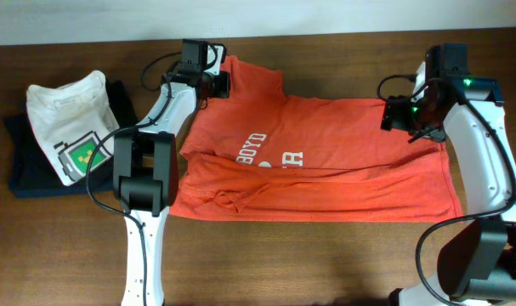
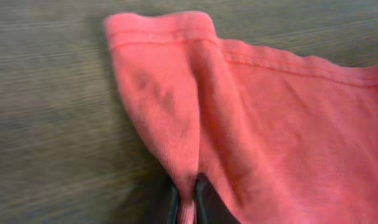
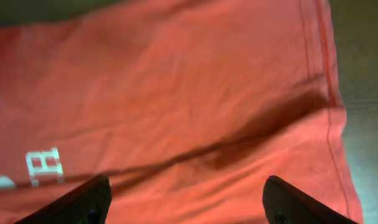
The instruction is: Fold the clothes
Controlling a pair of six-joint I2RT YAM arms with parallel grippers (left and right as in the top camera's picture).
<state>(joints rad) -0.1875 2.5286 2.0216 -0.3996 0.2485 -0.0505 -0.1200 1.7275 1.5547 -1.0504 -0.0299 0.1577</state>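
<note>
Pinching the red-orange T-shirt [image 1: 326,161] by what looks like a sleeve [image 2: 157,81], my left gripper [image 2: 187,202] has its two fingers closed to a sliver with a ridge of cloth caught between them. I judge this grip is meant for lifting that sleeve and carrying it over the body. The shirt lies spread sideways across the middle of the wooden table [image 1: 326,263], hem toward the right arm and sleeves toward the left. White lettering [image 1: 253,146] shows mid-chest, partly swallowed by a long crease running the garment's length. The near half looks doubled over, with a small rumple toward the left. The sleeve's stitched edge stands slightly off the table. My right gripper [image 3: 185,202] hangs over the hem end with its fingers spread wide, holding nothing — likely placed to take the matching corner. Further left, apart from the work, a white T-shirt [image 1: 70,123] with a green pixel graphic rests on a dark navy garment [image 1: 24,170].
</note>
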